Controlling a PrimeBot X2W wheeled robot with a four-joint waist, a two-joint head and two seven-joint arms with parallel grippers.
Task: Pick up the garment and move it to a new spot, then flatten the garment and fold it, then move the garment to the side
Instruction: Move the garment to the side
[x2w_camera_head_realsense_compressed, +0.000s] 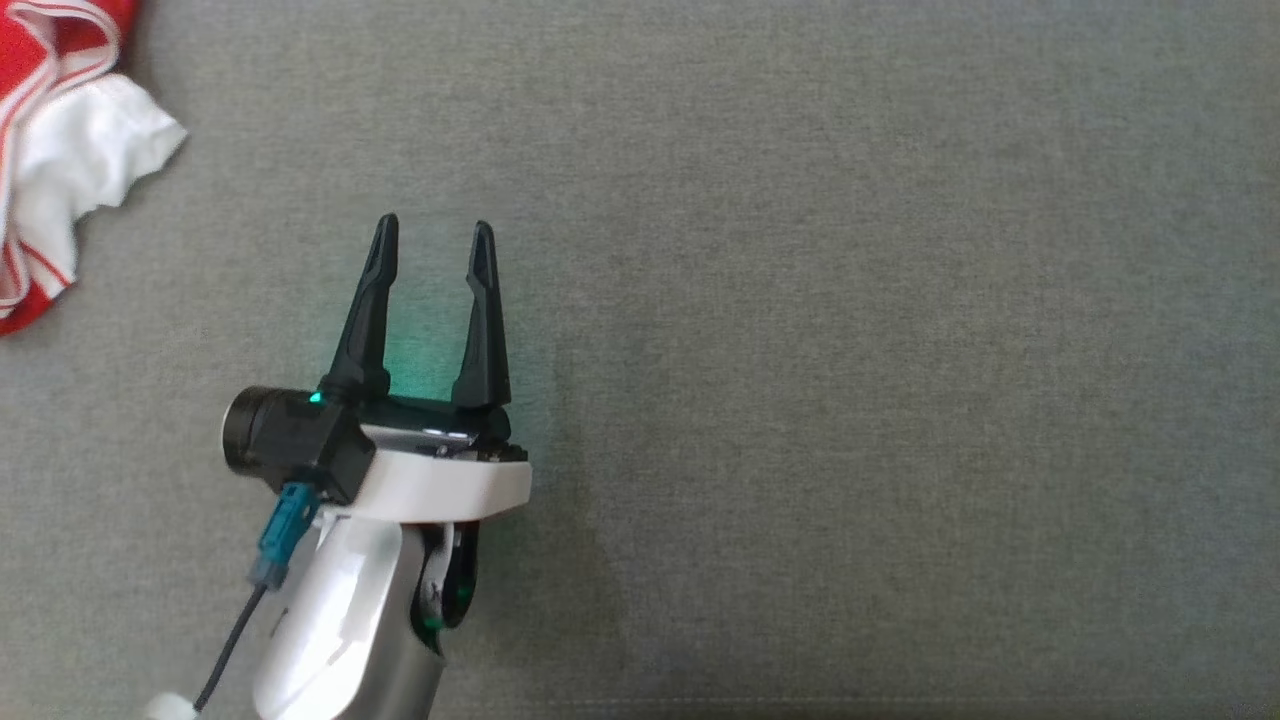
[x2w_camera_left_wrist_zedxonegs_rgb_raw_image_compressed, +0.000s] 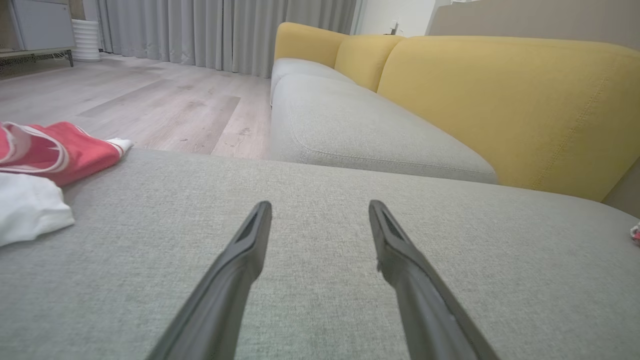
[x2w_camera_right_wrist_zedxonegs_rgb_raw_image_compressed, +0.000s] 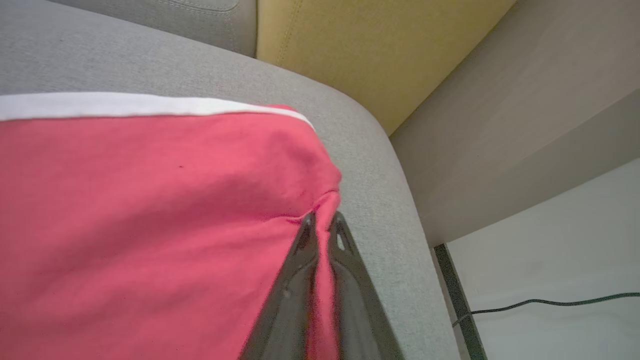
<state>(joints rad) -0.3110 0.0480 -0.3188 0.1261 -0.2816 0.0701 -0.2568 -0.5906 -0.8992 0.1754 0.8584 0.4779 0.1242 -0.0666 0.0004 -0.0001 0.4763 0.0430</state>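
The right pincer (x2w_camera_right_wrist_zedxonegs_rgb_raw_image_compressed: 322, 222) is clamped on the red jersey garment with a white edge band (x2w_camera_right_wrist_zedxonegs_rgb_raw_image_compressed: 150, 200). Its two dark fingers are pressed together, with a thin ridge of red fabric squeezed between them and rising toward 12 o'clock in the right wrist view. The grip is on the garment's 3 o'clock edge, just below the corner where the white band ends. From there the garment spreads toward 9 o'clock over the grey woven seat cushion (x2w_camera_right_wrist_zedxonegs_rgb_raw_image_compressed: 380, 200), and the band runs almost level from 9 toward 3 o'clock. The fabric runs off the view, so I cannot tell its long axis. A mustard-yellow padded backrest (x2w_camera_right_wrist_zedxonegs_rgb_raw_image_compressed: 350, 45) stands behind the cushion at 12 o'clock, and a thin black cable (x2w_camera_right_wrist_zedxonegs_rgb_raw_image_compressed: 550, 301) lies on the pale floor at 4 o'clock. In the head view the left pincer (x2w_camera_head_realsense_compressed: 432, 235) sits at 8 o'clock with its fingers well apart, pointing to 12 o'clock and holding nothing. A crumpled red-and-white cloth (x2w_camera_head_realsense_compressed: 70, 150) lies at 10 o'clock, well apart from it. I cannot tell whether this cloth is part of the clamped garment.
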